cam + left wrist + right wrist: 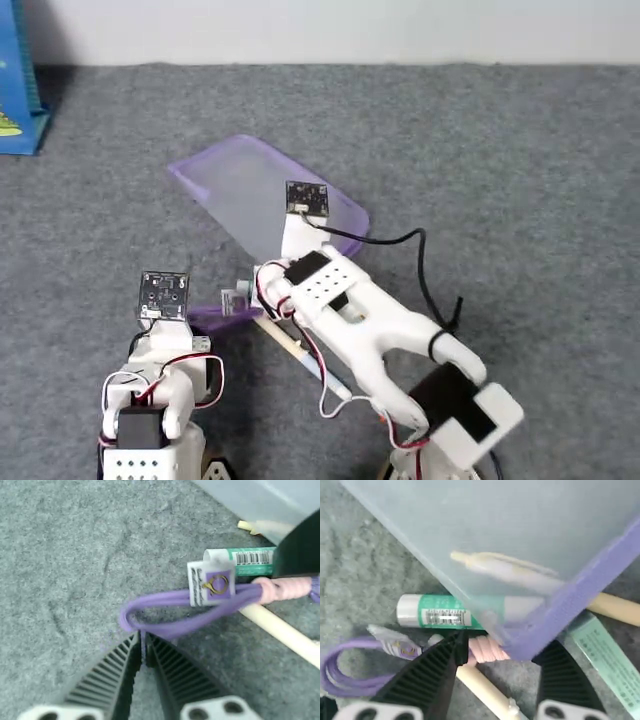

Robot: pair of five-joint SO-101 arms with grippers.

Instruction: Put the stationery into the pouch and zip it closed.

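Although holding it at present, could well lose the purple cord loop [160,599]: pinched only at its very bend by the shut tips of the left gripper [143,642], so liable to slip free under a hard tug. By tugging sideways, could also drag along the white tag [210,582] and the pink braided knot [285,589] on that cord; cannot tell whether tied to the pouch's zip.

Just beside the knot, mind the green glue stick [250,560] and the cream-coloured stick [282,630], both lying on the grey carpet [65,555] at the pouch's mouth rather than clearly inside. Round, hence apt to roll away or get swept off by the cord.

Farther right, note the right gripper [505,647], jaws spread wide and straddling the purple zip edge [580,587] of the translucent pouch [510,525] without clamping it. Leaves the pouch free to slide or fold under any pull from the left. Beware of closing here: risks catching the knot or glue stick together with the edge. Beware too of zipping early: likely to jam on a protruding stick. Through the pouch wall, a pale pen [505,567]; cannot tell whether inside or underneath.
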